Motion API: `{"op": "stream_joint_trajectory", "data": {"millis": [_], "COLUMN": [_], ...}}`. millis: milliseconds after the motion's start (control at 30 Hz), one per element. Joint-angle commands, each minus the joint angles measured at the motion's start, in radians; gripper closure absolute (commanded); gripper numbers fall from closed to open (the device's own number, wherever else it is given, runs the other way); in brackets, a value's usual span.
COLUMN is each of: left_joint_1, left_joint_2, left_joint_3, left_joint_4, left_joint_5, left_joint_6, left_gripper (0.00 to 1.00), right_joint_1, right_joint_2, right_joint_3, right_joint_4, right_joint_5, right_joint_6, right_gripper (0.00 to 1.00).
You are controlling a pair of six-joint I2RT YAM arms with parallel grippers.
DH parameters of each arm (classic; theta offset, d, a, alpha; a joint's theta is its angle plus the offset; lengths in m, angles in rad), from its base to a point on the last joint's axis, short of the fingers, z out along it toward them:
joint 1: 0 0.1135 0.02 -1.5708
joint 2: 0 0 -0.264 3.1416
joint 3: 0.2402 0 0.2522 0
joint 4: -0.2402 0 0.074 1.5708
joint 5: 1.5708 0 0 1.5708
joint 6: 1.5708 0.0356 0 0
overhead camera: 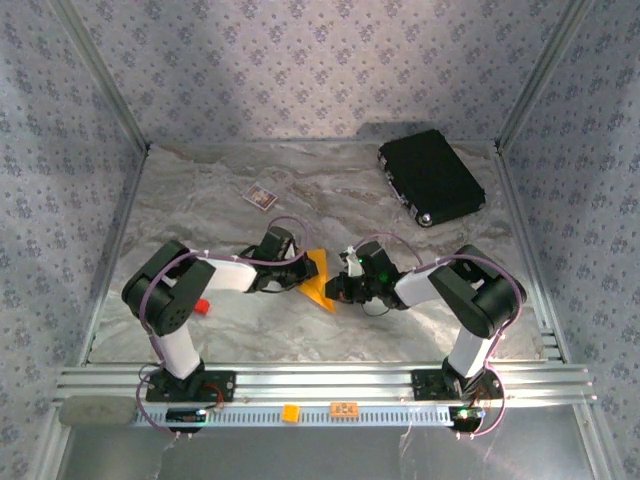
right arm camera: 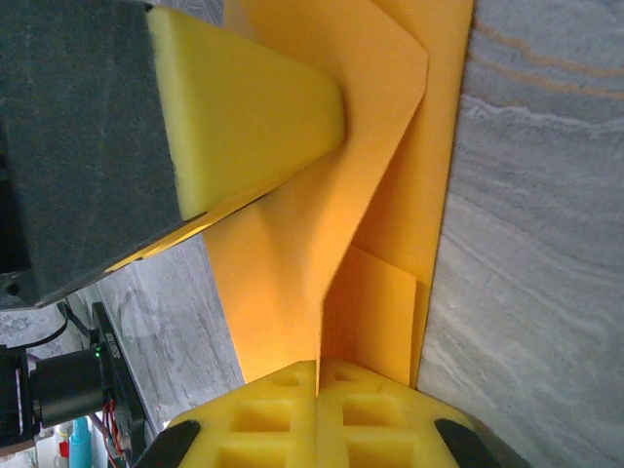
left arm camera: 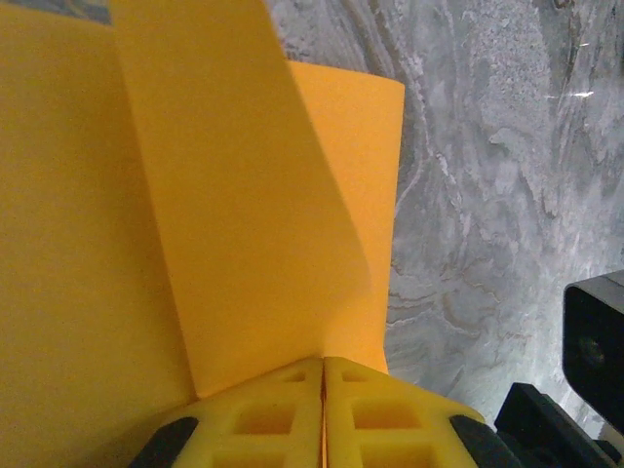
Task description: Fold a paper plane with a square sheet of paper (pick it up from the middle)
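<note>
Your arms bend inward, meeting at the paper (overhead camera: 320, 279). Left gripper (left arm camera: 323, 364) and right gripper (right arm camera: 318, 370) both pinch it, jaws closed.

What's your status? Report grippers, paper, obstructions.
Left gripper shut on paper. Right gripper shut on paper. Paper part-folded, flaps raised, mid-table. Black case far right, apart from it.
</note>
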Motion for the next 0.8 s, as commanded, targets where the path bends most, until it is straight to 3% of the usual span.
{"op": "stream_joint_trajectory", "data": {"millis": [0,267,600,767], "left_joint_1": [-0.007,-0.007,-0.033,-0.039], "left_joint_2": [0.023,0.022,-0.046,-0.062], "left_joint_3": [0.012,0.021,-0.049,-0.075], "left_joint_4": [-0.001,-0.042,0.017,0.046], "left_joint_5": [0.022,0.020,-0.037,-0.054], "left_joint_6": [0.011,0.035,0.006,-0.012], "left_gripper": [0.92,0.93,0.92,0.91], "right_joint_1": [-0.003,-0.004,-0.009,-0.012], "right_joint_2": [0.035,0.020,-0.017,-0.022], "right_joint_3": [-0.030,-0.024,0.036,0.060], "right_joint_4": [-0.079,-0.092,-0.143,-0.166], "right_joint_5": [0.017,0.014,-0.003,0.006], "right_joint_6": [0.005,0.000,0.000,0.001], "right_gripper": [0.99,0.98,0.82,0.80]}}
